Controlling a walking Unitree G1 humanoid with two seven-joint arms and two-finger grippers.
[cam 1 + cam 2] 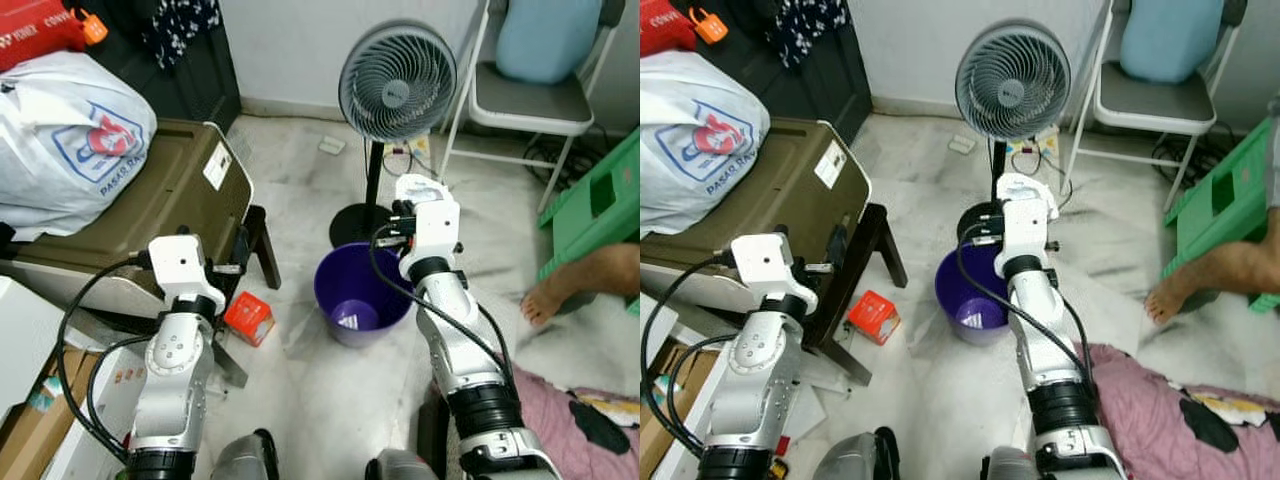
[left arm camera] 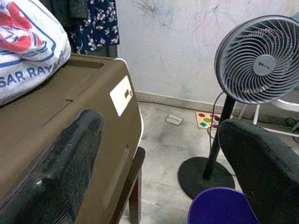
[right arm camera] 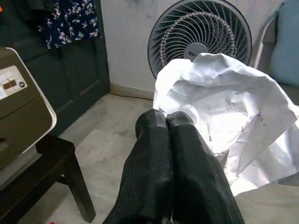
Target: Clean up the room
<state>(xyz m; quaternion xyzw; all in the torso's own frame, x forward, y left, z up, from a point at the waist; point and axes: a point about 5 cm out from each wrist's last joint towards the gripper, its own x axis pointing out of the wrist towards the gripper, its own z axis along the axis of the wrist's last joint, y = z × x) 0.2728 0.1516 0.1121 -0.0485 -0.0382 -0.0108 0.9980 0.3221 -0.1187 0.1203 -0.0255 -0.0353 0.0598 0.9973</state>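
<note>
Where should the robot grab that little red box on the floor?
Probably across its two narrow sides, coming straight down from above. The red box lies flat on the floor between the dark stool's leg and the purple bin, with its top and sides free. The open left pincer is nearer; the right pincer already holds crumpled paper.

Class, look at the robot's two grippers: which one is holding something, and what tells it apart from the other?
The right gripper: its fingers are shut on a crumpled white paper, held above the purple bin. The left gripper is open and empty.
</note>
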